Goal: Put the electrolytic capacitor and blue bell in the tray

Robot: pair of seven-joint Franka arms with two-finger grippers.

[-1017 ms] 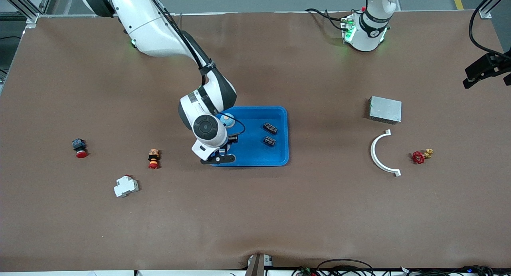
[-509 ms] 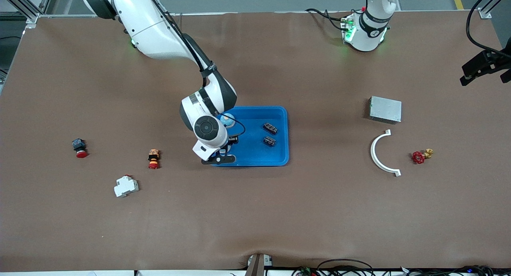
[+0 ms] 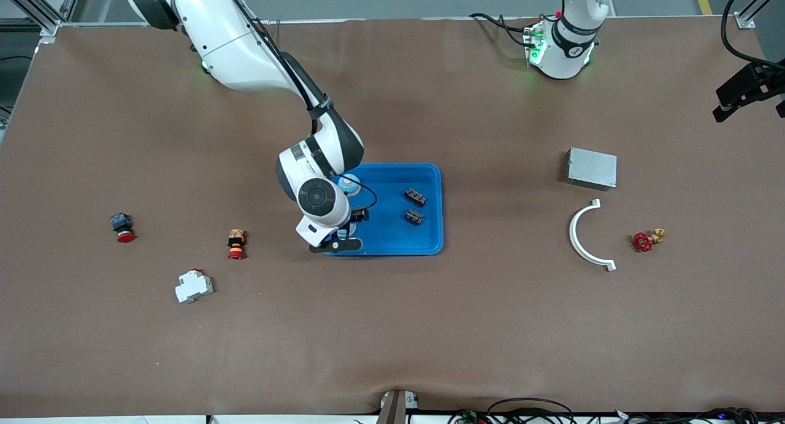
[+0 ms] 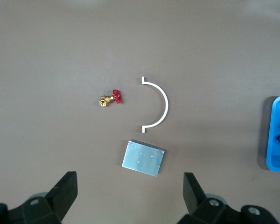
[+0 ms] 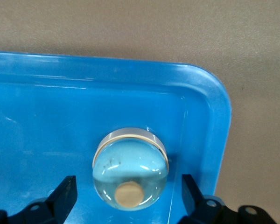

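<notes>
Over the tray (image 3: pixel 423 243) corner toward the right arm's end, the right gripper (image 5: pixel 126 205) hangs, fingers wide, straddling the blue bell (image 5: pixel 130 169), dome up; left gripper (image 4: pixel 130 205) waits, spread wide

Brown table (image 3: pixel 392 326) carrying: blue tray (image 3: pixel 429 247) at centre; grey box (image 3: pixel 592 168), white arc (image 3: pixel 579 235), red valve (image 3: pixel 644 241) toward left arm's end; two red buttons (image 3: pixel 124 235) (image 3: pixel 235 245), white block (image 3: pixel 194 286) toward right arm's end.

2 black parts (image 3: pixel 415 196), 2 pushbuttons (image 3: pixel 122 226)
</notes>
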